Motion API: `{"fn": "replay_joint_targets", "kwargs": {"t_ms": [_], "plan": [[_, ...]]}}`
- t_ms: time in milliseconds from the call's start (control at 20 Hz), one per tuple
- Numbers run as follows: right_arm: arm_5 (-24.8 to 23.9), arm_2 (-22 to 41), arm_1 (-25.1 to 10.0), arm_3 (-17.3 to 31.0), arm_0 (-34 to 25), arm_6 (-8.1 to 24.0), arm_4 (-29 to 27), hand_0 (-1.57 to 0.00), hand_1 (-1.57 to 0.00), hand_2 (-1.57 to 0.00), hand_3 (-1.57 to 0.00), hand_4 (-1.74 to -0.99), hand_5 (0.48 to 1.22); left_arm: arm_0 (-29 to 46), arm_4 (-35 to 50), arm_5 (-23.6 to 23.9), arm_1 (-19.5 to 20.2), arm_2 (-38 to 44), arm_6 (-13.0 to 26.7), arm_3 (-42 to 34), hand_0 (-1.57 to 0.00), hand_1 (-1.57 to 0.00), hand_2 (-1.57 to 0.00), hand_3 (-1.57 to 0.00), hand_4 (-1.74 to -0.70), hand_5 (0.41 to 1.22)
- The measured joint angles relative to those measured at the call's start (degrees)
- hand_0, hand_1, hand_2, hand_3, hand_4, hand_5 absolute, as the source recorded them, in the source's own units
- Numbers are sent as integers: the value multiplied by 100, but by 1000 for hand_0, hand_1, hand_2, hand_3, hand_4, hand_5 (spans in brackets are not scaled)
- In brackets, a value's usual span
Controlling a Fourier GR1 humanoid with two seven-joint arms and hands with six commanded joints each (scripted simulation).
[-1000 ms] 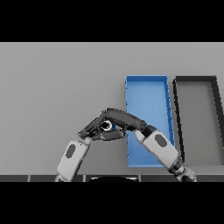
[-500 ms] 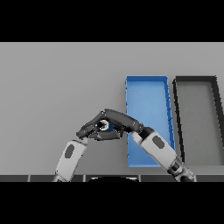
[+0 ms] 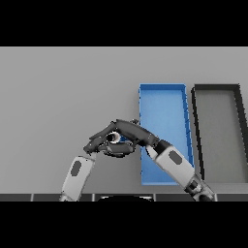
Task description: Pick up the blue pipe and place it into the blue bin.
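Hands meet just left of the blue bin (image 3: 164, 104): our right hand (image 3: 134, 131) curls over the blue pipe (image 3: 116, 138), grasping it above the grey worktop (image 3: 63, 92). Our left hand (image 3: 100, 143) clusters beside it; we cannot tell its grip. Dark bin (image 3: 217, 131) sits right.

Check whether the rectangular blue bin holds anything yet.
Empty: the rectangular blue bin shows only bare blue floor; the right hand is beside it.

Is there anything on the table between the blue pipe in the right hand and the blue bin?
Nothing visible. The right hand is closed around the blue pipe just left of the blue bin, and only bare grey table lies between. The black bin sits beyond it, to the right.
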Motion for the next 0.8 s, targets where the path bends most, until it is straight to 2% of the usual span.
{"fn": "replay_joint_targets", "kwargs": {"t_ms": [100, 150, 200, 350, 450, 600, 650, 800], "plan": [[-18, -85, 4, 48, -21, -22, -67, -1571, -1571, -1571, -1570, -1741, 1220, -107, -76, 81, -28, 9, 179, 28, -40, -37, -35, -32, -938, 495], [2, -145, 63, 67, 20, 78, -263, -1571, -1571, -1571, -1570, -1741, 1220, -28, -107, 77, -5, -33, 47, 27, -32, -29, -28, -25, -928, 484], [-68, -205, 162, -10, -24, 156, -517, -1571, -1571, -1571, -1570, -1741, 1221, -28, -113, 84, -13, -26, 118, 56, -25, -23, -22, -20, -922, 482], [-374, -493, 262, -200, -340, 633, -1094, -1571, -1571, -1571, -1571, -1741, 1221, -24, -142, 88, -7, -53, 87, 87, -12, -11, -11, -10, -909, 464], [-557, -822, 255, -131, -823, 964, -1541, -1571, -1571, -1571, -1571, -1741, 1221, -6, -168, 86, -9, -81, 135, 105, -8, -7, -7, -6, -907, 450], [-581, -1313, 23, -22, -1650, 884, -2197, -1571, -1571, -1571, -1571, -1741, 1221, 21, -133, 27, 31, -75, 160, 70, -3, -3, -3, -3, -906, 437], [-605, -1554, -86, 177, -1922, 803, -2362, -1571, -1571, -1571, -1571, -1741, 1221, 24, -102, 3, -7, -91, 284, 45, -3, -2, -2, -2, -905, 435], [-1132, -2017, -481, 548, -2585, 636, -2069, -1571, -1571, -1571, -1571, -1741, 1221, 3, -101, 39, -11, -60, 428, -17, -1, -1, -1, 0, -898, 430]]}}
